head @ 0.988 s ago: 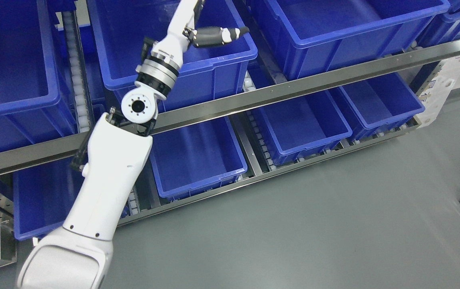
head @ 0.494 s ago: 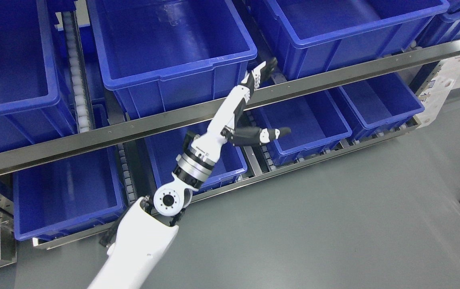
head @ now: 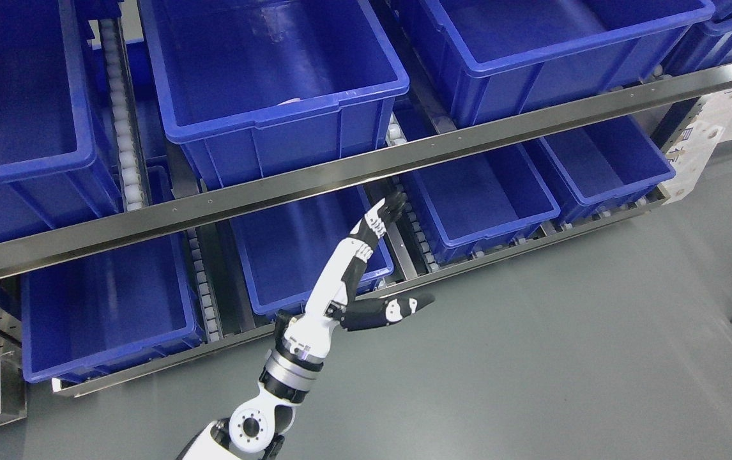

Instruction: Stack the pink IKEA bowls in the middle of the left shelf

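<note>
Left hand (head: 356,268) empty, fingers stretched flat, thumb out sideways, raised before lower-shelf bin (head: 305,246) near grey floor (head: 532,358). Above metal rail (head: 366,169), middle blue bin (head: 270,70) on shelf; faint pale sliver at its front inner wall, possibly pink bowl (head: 289,101), too small to tell.

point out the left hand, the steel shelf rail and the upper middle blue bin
left hand (head: 353,268): head view, on the palm
steel shelf rail (head: 468,137): head view, on its front face
upper middle blue bin (head: 289,121): head view, on its front rim
</note>
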Robot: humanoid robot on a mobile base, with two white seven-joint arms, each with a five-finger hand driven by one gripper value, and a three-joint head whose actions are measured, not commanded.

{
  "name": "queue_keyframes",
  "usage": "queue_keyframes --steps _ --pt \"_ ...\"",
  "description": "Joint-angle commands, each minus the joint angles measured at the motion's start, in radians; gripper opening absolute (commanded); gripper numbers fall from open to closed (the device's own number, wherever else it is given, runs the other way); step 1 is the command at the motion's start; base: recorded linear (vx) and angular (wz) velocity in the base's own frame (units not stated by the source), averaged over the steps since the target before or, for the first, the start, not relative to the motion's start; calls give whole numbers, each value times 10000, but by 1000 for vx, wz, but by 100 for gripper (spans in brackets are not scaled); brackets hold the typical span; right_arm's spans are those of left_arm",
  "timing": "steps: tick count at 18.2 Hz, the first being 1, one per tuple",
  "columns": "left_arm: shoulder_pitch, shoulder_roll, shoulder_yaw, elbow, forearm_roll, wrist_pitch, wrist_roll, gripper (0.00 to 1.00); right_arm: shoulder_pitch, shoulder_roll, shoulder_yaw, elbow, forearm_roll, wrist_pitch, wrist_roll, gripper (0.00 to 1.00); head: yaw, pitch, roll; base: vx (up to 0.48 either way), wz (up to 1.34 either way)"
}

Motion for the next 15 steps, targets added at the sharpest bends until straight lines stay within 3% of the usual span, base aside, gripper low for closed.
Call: queue_keyframes --steps 1,5,10,15 --pt "1798 142 2283 -460 106 -61 13 100 291 -174 -123 -337 -69 13 5 100 0 0 0 0 0" --pt "1905 142 3250 -199 367 659 121 100 291 -174 -107 -337 -69 13 5 100 0 0 0 0 0" --pt "2028 142 4586 -183 398 784 29 100 291 -174 -123 -337 -69 -3 5 100 0 0 0 0 0" --pt "2028 142 4572 -152 398 921 14 100 291 -174 -107 -337 -69 -2 5 100 0 0 0 0 0"
